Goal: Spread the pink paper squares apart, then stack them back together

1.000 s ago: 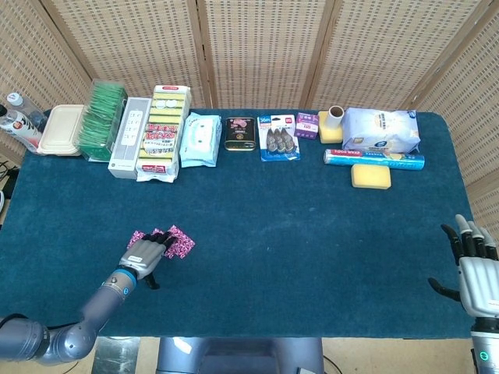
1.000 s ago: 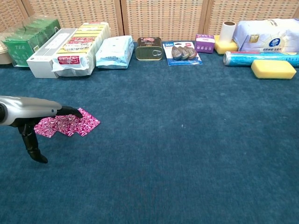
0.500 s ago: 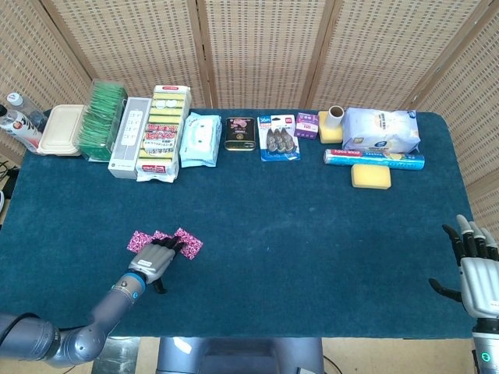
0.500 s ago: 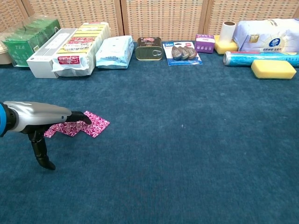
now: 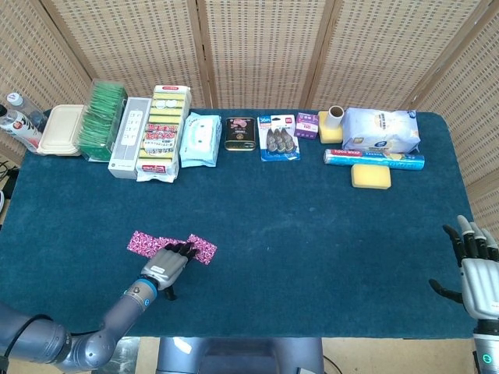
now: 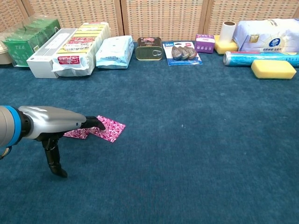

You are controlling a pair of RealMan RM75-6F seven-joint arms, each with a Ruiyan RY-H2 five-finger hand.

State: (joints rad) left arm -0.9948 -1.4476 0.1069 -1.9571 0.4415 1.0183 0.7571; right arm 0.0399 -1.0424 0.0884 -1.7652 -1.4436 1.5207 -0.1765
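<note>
The left hand [image 5: 168,265] has slid toward the right since a second ago, dragging one square with it. Its fingers lie flat, pressing on the pink paper squares [image 5: 171,245], holding nothing. The right hand [image 5: 477,269] waits far off, fingers apart. I think it is spreading them. The row lies long, left to right, near the blue table's [image 5: 312,226] front. Next: slide more, gently.
</note>
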